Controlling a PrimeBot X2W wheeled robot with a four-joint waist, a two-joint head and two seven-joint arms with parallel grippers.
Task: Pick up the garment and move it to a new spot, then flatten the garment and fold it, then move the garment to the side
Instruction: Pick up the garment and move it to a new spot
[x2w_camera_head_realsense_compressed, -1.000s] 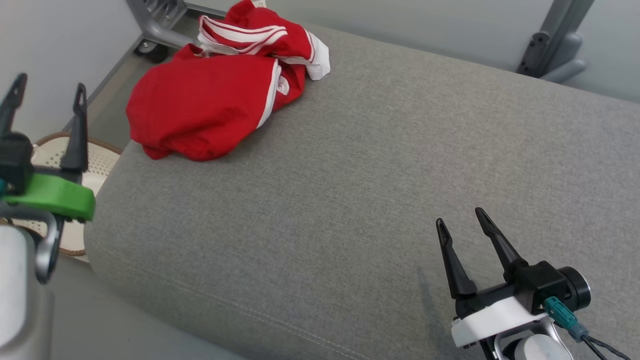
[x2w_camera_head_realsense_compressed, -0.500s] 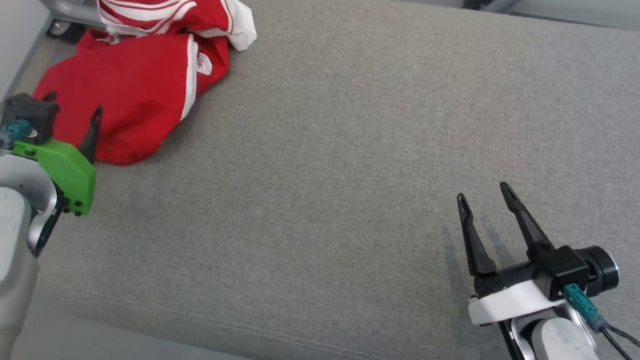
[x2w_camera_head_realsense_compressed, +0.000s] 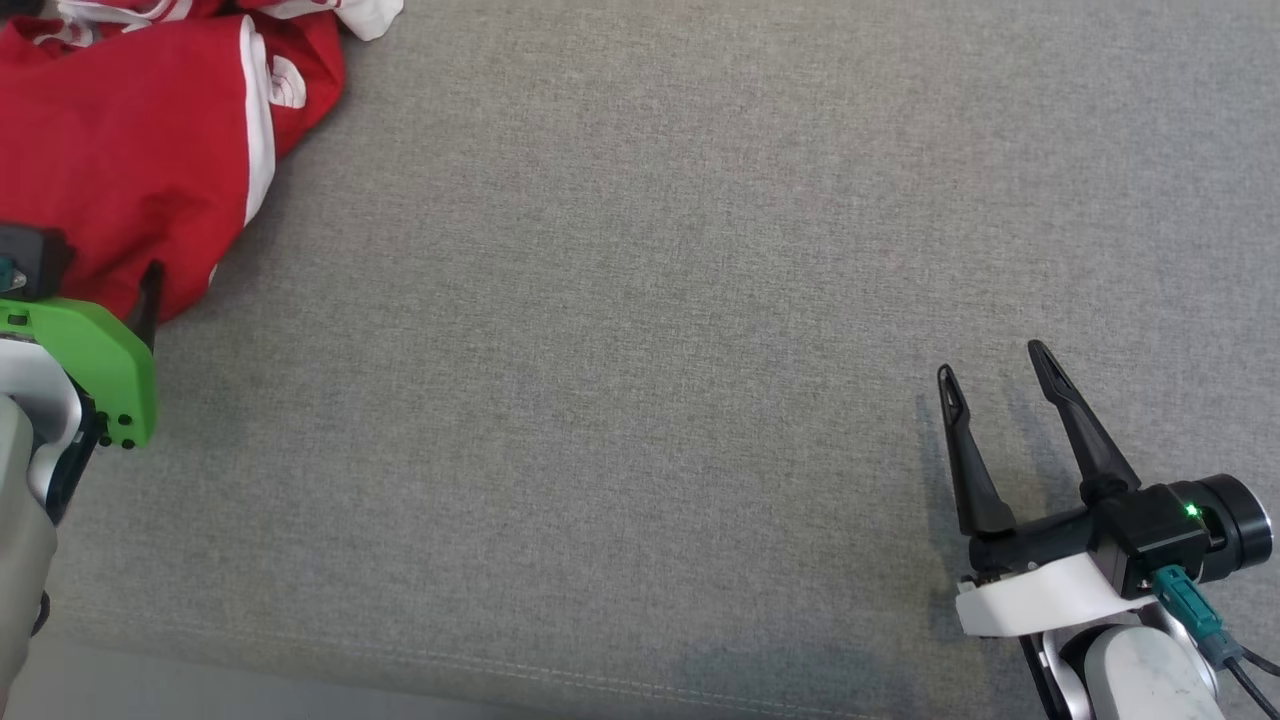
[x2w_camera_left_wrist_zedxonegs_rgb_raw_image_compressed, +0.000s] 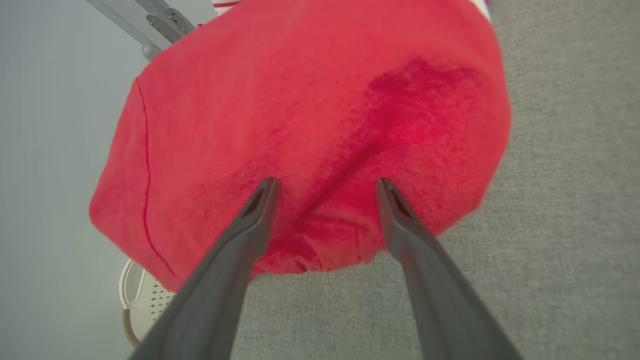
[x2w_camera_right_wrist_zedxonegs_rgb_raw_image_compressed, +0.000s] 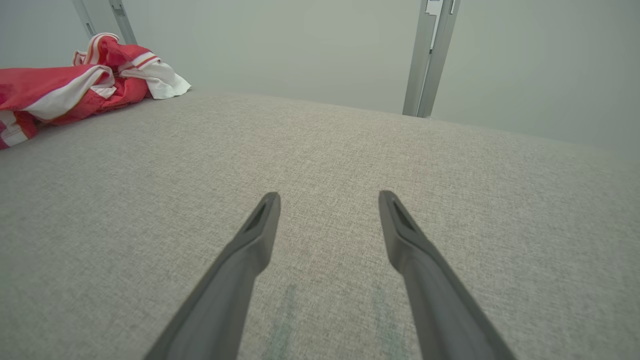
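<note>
A crumpled red sports garment (x2w_camera_head_realsense_compressed: 130, 150) with white stripes and white cuffs lies bunched at the far left corner of a grey upholstered cushion (x2w_camera_head_realsense_compressed: 640, 300). Part of it bulges past the cushion's left edge. The left gripper (x2w_camera_left_wrist_zedxonegs_rgb_raw_image_compressed: 326, 182) is at the garment's near edge, its two dark fingers spread wide. In the left wrist view both tips stand over the red cloth with a fold running between them. No fabric is pinched, and I cannot tell whether the tips press into the cloth or sit just above it. In the head view one left finger (x2w_camera_head_realsense_compressed: 150, 292) rises from a green mount, right at the garment's lower hem. Beneath the overhanging cloth, beside the cushion, a pale perforated basket (x2w_camera_left_wrist_zedxonegs_rgb_raw_image_compressed: 137, 305) with a brown rim sits low down. The right gripper (x2w_camera_head_realsense_compressed: 992, 360) is well apart from the garment, over bare cushion at the near right. Its fingers are likewise splayed and empty, and faint shadows fall on the fabric below them. From the right wrist view the garment lies far off to the left, and a grey metal post (x2w_camera_right_wrist_zedxonegs_rgb_raw_image_compressed: 430, 55) stands behind the cushion against a pale wall.
</note>
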